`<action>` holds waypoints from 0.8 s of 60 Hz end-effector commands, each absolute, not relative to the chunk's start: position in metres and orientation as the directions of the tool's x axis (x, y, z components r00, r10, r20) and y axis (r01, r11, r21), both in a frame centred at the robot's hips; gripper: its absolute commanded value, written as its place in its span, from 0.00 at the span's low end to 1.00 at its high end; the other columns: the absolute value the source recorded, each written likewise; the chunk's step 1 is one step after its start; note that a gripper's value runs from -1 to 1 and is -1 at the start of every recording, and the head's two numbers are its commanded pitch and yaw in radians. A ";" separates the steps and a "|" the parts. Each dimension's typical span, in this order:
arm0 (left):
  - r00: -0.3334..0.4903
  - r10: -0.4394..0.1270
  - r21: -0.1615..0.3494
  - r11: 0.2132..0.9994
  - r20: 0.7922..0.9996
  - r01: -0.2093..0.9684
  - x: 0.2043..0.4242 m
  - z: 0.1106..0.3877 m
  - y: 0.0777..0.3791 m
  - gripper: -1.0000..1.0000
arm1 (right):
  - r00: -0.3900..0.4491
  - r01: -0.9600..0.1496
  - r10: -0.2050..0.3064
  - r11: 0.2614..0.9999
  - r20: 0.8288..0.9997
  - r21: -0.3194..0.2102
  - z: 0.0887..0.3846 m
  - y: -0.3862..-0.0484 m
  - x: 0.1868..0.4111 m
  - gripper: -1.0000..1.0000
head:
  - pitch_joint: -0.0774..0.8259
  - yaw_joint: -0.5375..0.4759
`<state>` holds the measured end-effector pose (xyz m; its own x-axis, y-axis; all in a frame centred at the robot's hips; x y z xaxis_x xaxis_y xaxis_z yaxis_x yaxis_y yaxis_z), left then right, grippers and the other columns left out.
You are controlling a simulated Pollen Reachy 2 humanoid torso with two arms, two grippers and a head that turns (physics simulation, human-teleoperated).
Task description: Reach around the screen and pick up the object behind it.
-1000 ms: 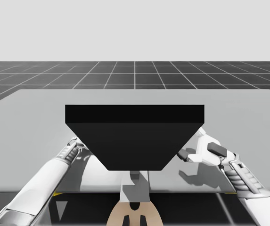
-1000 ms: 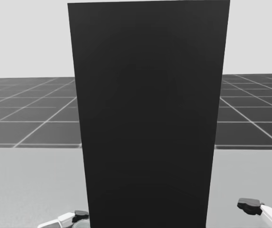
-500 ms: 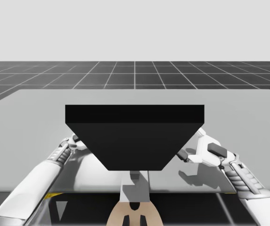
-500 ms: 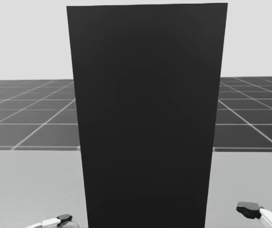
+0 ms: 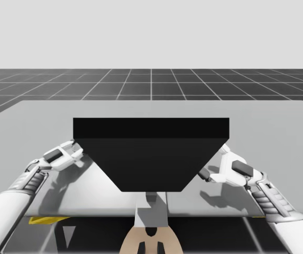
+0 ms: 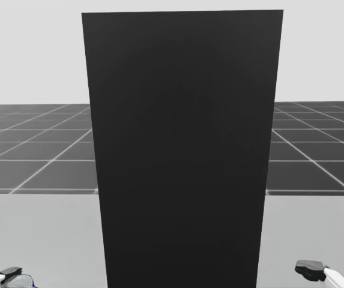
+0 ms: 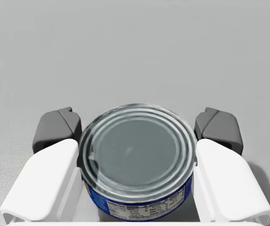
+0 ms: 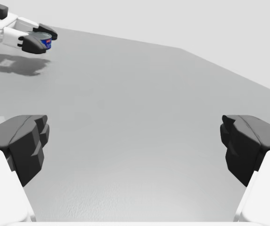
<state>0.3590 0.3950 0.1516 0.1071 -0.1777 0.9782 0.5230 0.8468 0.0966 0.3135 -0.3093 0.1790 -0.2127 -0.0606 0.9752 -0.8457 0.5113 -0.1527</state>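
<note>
Logging items from largest down. The grey table carries everything, and both arms come in over its near edge. The black screen stands upright on the table, between my two grippers in the high view. In the head view its dark face hides the middle of the table.

Entry, my left gripper: the fingers are spread to the width of the short round blue can, with one dark pad against each side of it. Both pads touch the can's wall from opposite sides, so the can is clamped. It sits upright between the fingers, with the ribbed silver lid facing the wrist camera and a blue label band around the wall. In the high view this left gripper is just beside the screen's left edge; I cannot tell whether it is level with the screen or behind it. The right wrist view shows the left gripper far ahead of my right gripper, towards its left finger's side. The can is between the dark tips there, and the gripper's shadow lies on the table below, apart from it.

Entry, my right gripper: the fingers are wide apart with nothing between them and bare table ahead. In the high view the right gripper sits just beside the screen's right edge, well apart from the can.
</note>
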 end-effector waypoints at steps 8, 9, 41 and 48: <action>0.025 -0.191 0.157 0.869 0.981 0.470 0.363 0.191 0.418 1.00 | -0.207 -0.850 -0.052 0.504 0.977 -0.154 0.176 -0.308 0.316 0.00 | 0.22 0.56; 0.019 -0.192 0.161 0.870 0.981 0.466 0.363 0.195 0.419 1.00 | -0.206 -0.850 -0.049 0.505 0.977 -0.154 0.175 -0.308 0.316 0.00 | 0.22 0.56; -0.217 -0.220 0.293 0.868 0.951 0.402 0.336 0.303 0.422 1.00 | -0.206 -0.848 -0.043 0.507 0.978 -0.156 0.172 -0.309 0.319 0.00 | 0.22 0.55; -0.302 -0.238 0.345 0.858 0.923 0.380 0.323 0.335 0.409 1.00 | -0.205 -0.848 -0.042 0.507 0.978 -0.156 0.171 -0.309 0.319 0.00 | 0.22 0.55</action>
<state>0.3343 0.4194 0.2906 -0.1887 -0.2183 0.9575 0.4066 0.8701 0.2785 0.3185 -0.3088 0.1723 -0.2061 -0.0427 0.9776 -0.8477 0.5069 -0.1566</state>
